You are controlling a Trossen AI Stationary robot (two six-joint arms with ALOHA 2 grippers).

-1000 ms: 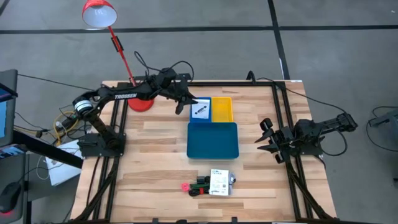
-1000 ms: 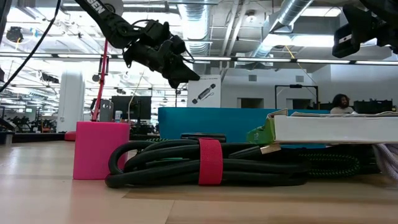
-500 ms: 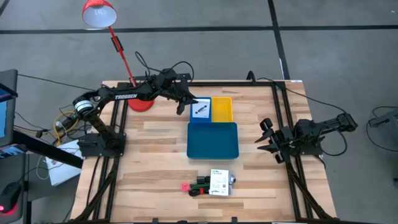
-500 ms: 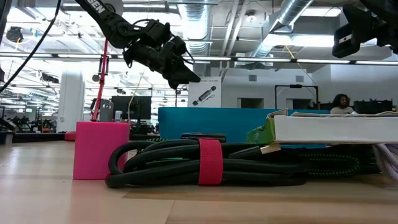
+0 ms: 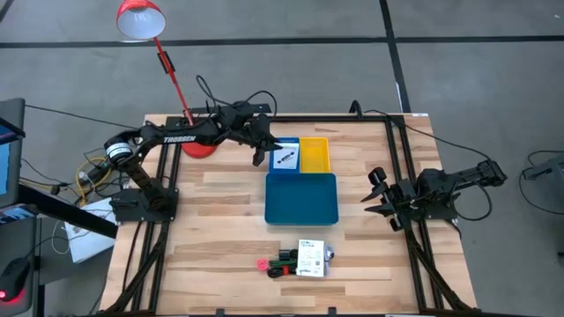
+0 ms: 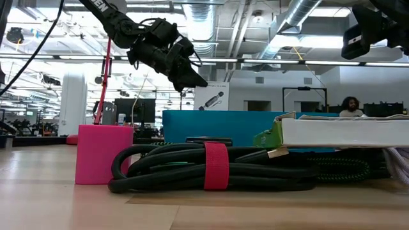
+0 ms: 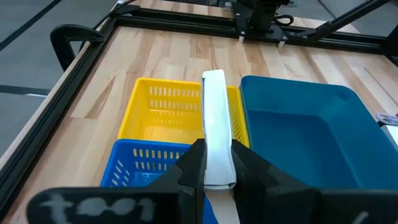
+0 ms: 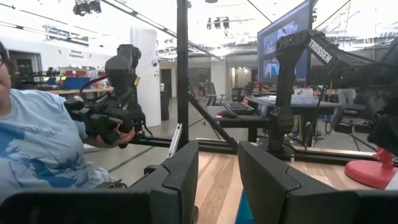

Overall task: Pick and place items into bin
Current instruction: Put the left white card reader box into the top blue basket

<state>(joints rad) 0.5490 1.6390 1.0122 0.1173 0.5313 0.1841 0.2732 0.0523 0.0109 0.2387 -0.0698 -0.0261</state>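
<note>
My left gripper (image 5: 266, 146) is shut on a flat white printed packet (image 5: 284, 158), which it holds above the small blue tray (image 5: 274, 145) at the table's far middle. The yellow tray (image 5: 315, 155) stands beside the blue one, and the large teal tray (image 5: 301, 199) stands just in front of both. A second white packet (image 5: 310, 259), a pink block (image 5: 263, 263) and a coiled black cable (image 5: 284, 265) lie on the table near the front edge. My right gripper (image 5: 376, 197) is open and empty at the right side of the table. My left gripper pinches the packet's near end (image 7: 216, 167) between its two fingers, one on each flat face. The fingers come from the table's left, slanting down. The packet sticks out beyond the fingertips, tilted and lifted clear above the blue tray (image 7: 152, 167).
A red desk lamp stands with its base (image 5: 199, 145) at the far left, close behind my left arm. Black frame rails run along the table's left and right sides. Bare wood lies between the teal tray and the front items.
My left gripper has gone a little toward the table's right edge and slightly down with the packet, which stays pinched and clear above the small blue tray.
</note>
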